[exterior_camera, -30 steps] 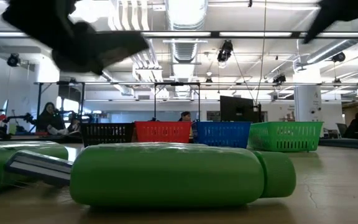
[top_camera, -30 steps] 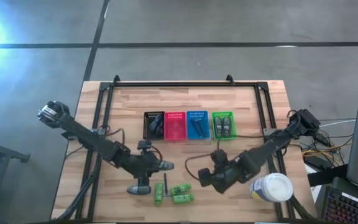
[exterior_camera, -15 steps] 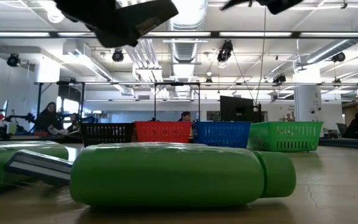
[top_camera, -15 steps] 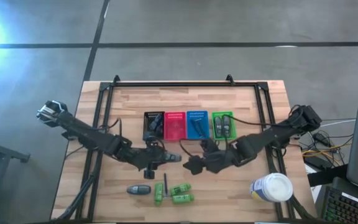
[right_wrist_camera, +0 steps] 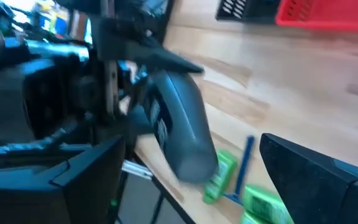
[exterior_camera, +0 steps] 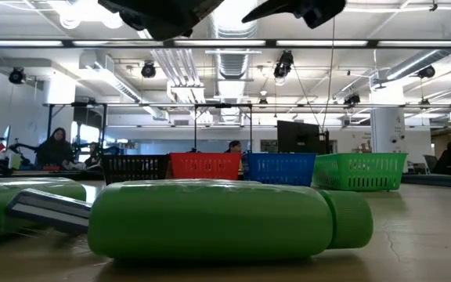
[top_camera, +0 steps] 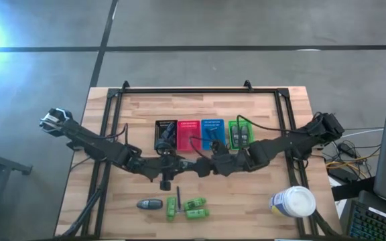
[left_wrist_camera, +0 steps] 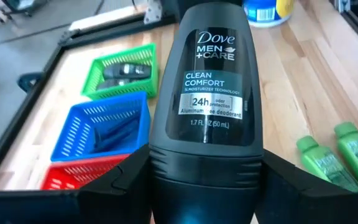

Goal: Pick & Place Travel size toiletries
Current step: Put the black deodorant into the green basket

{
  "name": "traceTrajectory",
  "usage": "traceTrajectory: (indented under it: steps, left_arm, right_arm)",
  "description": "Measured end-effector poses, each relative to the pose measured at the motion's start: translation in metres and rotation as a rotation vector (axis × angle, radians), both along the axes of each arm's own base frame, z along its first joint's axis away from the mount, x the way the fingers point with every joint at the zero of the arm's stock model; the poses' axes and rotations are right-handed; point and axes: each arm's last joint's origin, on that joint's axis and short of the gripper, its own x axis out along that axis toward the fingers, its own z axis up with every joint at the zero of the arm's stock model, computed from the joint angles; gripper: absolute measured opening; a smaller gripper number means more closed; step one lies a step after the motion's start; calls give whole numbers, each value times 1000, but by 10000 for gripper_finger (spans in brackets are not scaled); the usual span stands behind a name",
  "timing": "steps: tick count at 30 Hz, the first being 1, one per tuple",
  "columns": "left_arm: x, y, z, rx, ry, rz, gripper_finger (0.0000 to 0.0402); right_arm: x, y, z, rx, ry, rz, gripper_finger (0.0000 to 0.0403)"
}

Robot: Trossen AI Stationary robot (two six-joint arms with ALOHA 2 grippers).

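My left gripper is shut on a dark grey roll-on deodorant, held up above the table's middle. My right gripper faces it from the right, open. Its fingers stand on either side of the deodorant's free end without touching. On the near part of the table lie a dark grey oval container, three green little bottles and a thin black stick. In the low view the two grippers show as dark shapes at the top, left and right. My left gripper pinches the deodorant between its two fingers at the end below the seam under the label, one finger on each side. The deodorant lies along the fingers and sticks out past them, rounded end forward, slanting down toward my right gripper, lifted clear of the table.
Four mesh baskets stand in a row past the grippers: black, red, blue and green, some with small items inside. A large white round canister stands at the near right. A black frame rims the table.
My left gripper has risen and gone toward the far edge and the right with the deodorant, rolling its wrist. My right gripper has come up from beside the white canister toward the far left, and now faces the deodorant's free end, still open.
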Motion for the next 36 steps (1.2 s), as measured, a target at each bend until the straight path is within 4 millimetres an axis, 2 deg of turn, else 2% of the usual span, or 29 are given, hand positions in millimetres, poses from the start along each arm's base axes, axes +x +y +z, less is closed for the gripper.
traceTrajectory:
  steps: [7, 19, 36]
  left_arm:
    - [2, -1, 9, 15, -30, -14, 206]
    - [7, 3, 15, 18, -81, 3, 206]
    - [8, 5, 14, 31, -75, 3, 206]
  right_arm:
    - [9, -6, -1, -6, -44, -3, 368]
    - [10, -8, 0, -10, -54, 2, 364]
    - [13, -11, 3, -1, -81, -8, 201]
